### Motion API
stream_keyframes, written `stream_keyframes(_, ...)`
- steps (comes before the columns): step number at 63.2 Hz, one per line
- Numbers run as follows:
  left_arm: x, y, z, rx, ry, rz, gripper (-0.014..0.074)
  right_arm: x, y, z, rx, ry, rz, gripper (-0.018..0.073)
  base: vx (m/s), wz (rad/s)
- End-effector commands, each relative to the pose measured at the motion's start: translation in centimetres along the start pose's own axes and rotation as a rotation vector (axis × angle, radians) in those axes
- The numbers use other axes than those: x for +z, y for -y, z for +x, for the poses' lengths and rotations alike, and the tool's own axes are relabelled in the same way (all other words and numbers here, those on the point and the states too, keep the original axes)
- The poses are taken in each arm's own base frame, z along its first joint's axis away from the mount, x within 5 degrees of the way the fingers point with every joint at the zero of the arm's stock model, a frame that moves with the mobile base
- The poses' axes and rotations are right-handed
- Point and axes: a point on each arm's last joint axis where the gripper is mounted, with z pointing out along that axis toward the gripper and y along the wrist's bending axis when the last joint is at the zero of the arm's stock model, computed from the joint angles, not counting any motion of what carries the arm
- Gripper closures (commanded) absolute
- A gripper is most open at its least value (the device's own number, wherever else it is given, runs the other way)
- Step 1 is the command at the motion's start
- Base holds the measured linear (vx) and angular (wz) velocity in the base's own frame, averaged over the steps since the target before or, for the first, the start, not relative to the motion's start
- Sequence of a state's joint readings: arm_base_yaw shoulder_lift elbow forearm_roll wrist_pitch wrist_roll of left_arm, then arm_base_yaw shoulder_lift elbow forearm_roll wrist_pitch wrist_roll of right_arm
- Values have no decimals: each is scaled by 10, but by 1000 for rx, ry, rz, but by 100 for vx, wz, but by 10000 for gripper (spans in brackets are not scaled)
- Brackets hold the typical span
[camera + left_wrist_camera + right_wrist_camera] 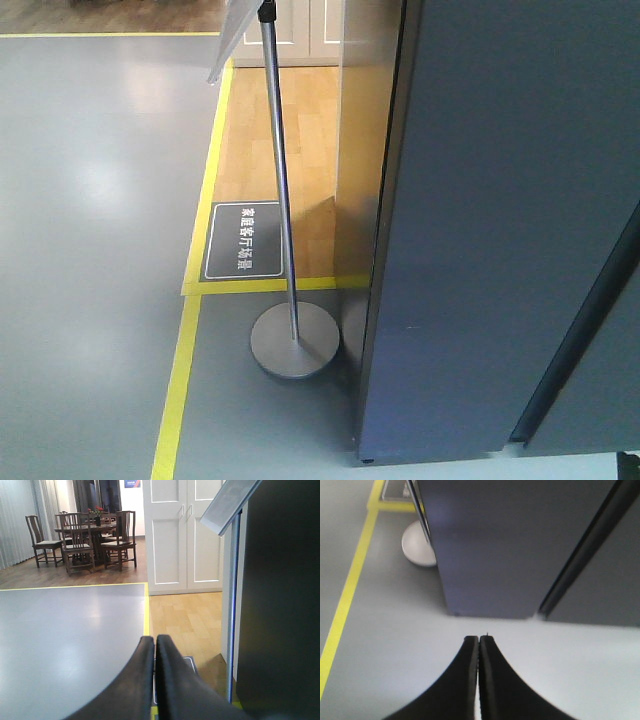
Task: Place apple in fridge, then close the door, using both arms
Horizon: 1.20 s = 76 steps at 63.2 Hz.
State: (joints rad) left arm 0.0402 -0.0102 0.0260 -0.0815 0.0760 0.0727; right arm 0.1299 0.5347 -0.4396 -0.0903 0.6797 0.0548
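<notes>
While both grippers have fingers pressed together holding nothing, the right gripper hangs over grey floor, the dark fridge ahead; the left gripper faces wooden flooring and white cupboard doors.

Evenly lit by soft daylight, seemingly from windows behind pale curtains at the far left of the left wrist view. Showed broad, milky glare patches on the grey floor in the front view. Cast only faint shadow beneath the round stand base. Rendered the fridge as a dim, flat, blue-grey slab, and nearly black in the left wrist view. Blurred the closed left gripper at close range. Looked softest in the right wrist view, with hazy edges around the right gripper and a washed-out pale floor. Kept distant chairs fairly sharp.
</notes>
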Motion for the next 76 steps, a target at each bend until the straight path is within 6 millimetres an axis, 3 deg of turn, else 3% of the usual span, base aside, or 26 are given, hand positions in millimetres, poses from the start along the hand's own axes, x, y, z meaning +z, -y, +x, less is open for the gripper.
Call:
stream_keyframes(1,-1,0,-1,-18,71,-3,603,-8,0,-1,-10,301,0,563,0,0)
stream_keyframes(12,-1,0,-1,-18,71,-3,603,-5,-1,44,22,554,10,563,0,0)
stream_keyframes(29,-1,0,0,-18,66,-3,603,10,-5,77,99,714,-29,563,0,0)
stream_keyframes(76,0,0,0,-18,64,-3,603,6,-3,74,88,776,10,563,0,0)
